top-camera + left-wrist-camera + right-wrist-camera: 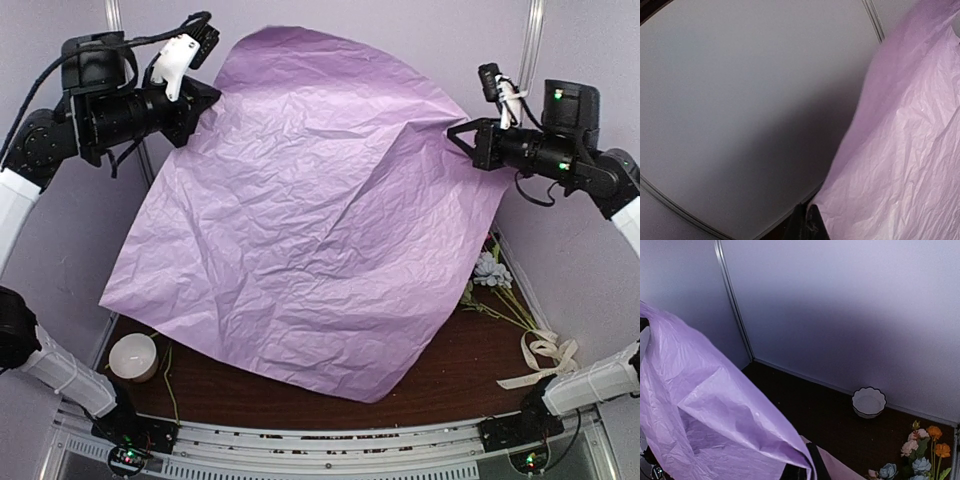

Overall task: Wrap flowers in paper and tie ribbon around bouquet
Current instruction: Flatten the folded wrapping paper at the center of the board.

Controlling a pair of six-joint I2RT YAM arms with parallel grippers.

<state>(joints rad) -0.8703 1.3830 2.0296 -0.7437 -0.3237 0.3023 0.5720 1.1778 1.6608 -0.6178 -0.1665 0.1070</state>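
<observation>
At the near edge of the dark table (pixel 250 398), a white round object (pixel 133 357) sits on the left and the ribbon (pixel 540 352) lies in loose loops on the right. Just beyond the ribbon lie the flowers (pixel 490 272), their stalks pointing toward it, blooms partly hidden under the paper's edge.

The paper (pixel 300 220) hangs spread above the middle of the table, crinkled. Its lower corner droops toward the near edge and its upper corners are raised. The left hand (pixel 208 100) is closed tight on the upper left corner, and the right hand (pixel 453 132) is clamped on the right corner. Both wrist views show the sheet's edge pinched at the fingers.

Farthest off, in the right wrist view, a white scalloped bowl (pixel 869 402) stands by the back wall.
</observation>
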